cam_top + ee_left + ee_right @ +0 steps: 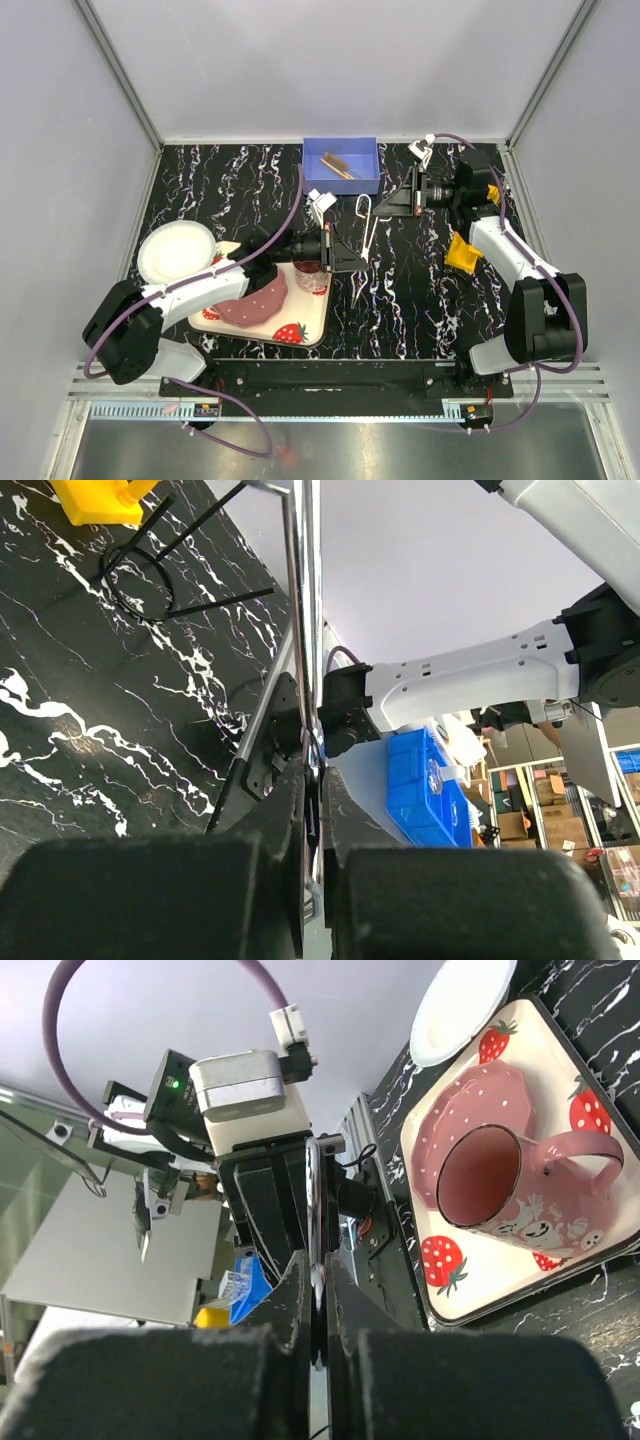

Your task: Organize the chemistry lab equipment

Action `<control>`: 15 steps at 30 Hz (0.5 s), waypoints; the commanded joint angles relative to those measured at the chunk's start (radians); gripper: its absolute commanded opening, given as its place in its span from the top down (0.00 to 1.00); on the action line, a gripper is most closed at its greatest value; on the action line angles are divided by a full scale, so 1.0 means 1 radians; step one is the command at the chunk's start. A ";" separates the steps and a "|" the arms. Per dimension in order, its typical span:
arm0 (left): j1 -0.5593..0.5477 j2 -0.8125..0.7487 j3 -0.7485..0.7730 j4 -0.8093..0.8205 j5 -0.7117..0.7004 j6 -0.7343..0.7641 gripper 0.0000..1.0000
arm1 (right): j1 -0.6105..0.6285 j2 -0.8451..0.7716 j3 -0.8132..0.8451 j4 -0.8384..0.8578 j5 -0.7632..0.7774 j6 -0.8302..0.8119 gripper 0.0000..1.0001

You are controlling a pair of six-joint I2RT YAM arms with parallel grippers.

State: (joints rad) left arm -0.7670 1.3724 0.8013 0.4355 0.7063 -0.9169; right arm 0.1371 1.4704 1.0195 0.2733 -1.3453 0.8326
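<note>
The metal forceps (366, 238) hang above the table's middle, held at both ends. My left gripper (352, 262) is shut on their lower part; the shiny shaft (304, 600) runs up from between its fingers. My right gripper (386, 206) is shut on their upper part; the shaft (313, 1185) shows between its fingers. A tan wooden brush (336, 165) lies in the blue bin (368, 180) at the back. The yellow rack (462, 252) lies under my right arm, and also shows in the left wrist view (92, 498), with thin dark tubes (150, 568) beside it. The brush is in view from the top.
A strawberry-print tray (300, 335) with a pink plate (255, 300) and a cup (311, 277) sits under my left arm. A white bowl (176, 250) stands to its left. In the right wrist view the cup (505, 1195) and the tray (530, 1285) lie to the right.
</note>
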 commanded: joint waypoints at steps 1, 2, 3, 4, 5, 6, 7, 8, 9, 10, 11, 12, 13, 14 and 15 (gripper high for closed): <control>-0.002 -0.024 0.039 0.036 0.016 0.039 1.00 | 0.007 -0.039 -0.002 0.037 -0.018 -0.001 0.92; 0.000 -0.030 0.044 -0.010 0.012 0.050 1.00 | 0.007 -0.044 0.001 0.023 -0.021 -0.010 0.86; 0.001 -0.033 0.050 -0.044 0.009 0.065 1.00 | 0.007 -0.050 0.013 0.001 -0.026 -0.051 0.67; 0.009 -0.039 0.058 -0.088 -0.007 0.114 1.00 | 0.004 -0.053 0.025 -0.035 -0.026 -0.091 0.49; 0.015 -0.053 0.087 -0.213 -0.024 0.151 1.00 | 0.004 -0.056 0.045 -0.168 -0.026 -0.152 0.32; 0.020 -0.062 0.113 -0.295 -0.048 0.195 1.00 | 0.001 -0.070 0.098 -0.259 -0.005 -0.326 0.01; 0.026 -0.070 0.143 -0.388 -0.129 0.310 1.00 | -0.004 -0.074 0.129 -0.375 0.023 -0.424 0.00; 0.029 -0.078 0.221 -0.582 -0.178 0.372 1.00 | -0.014 -0.081 0.163 -0.596 0.064 -0.525 0.00; 0.032 -0.075 0.261 -0.668 -0.229 0.432 1.00 | -0.019 -0.087 0.232 -0.705 0.195 -0.725 0.01; 0.044 -0.058 0.301 -0.743 -0.319 0.531 1.00 | -0.018 -0.096 0.260 -0.788 0.268 -0.810 0.00; 0.054 -0.044 0.384 -0.865 -0.352 0.573 1.00 | -0.019 -0.102 0.281 -0.880 0.338 -0.911 0.00; 0.063 -0.026 0.425 -0.920 -0.385 0.640 1.00 | -0.022 -0.123 0.280 -0.894 0.467 -0.938 0.00; 0.080 0.020 0.470 -0.969 -0.453 0.671 1.00 | -0.028 -0.140 0.271 -0.899 0.512 -0.955 0.00; 0.086 0.048 0.563 -1.063 -0.487 0.702 1.00 | -0.057 -0.171 0.240 -0.889 0.555 -0.972 0.00; 0.089 0.078 0.613 -1.108 -0.523 0.757 1.00 | -0.076 -0.186 0.223 -0.878 0.558 -0.972 0.00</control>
State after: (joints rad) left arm -0.7090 1.3788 1.1835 -0.3618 0.4183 -0.4397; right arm 0.1143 1.3933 1.2488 -0.4038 -1.0447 0.1383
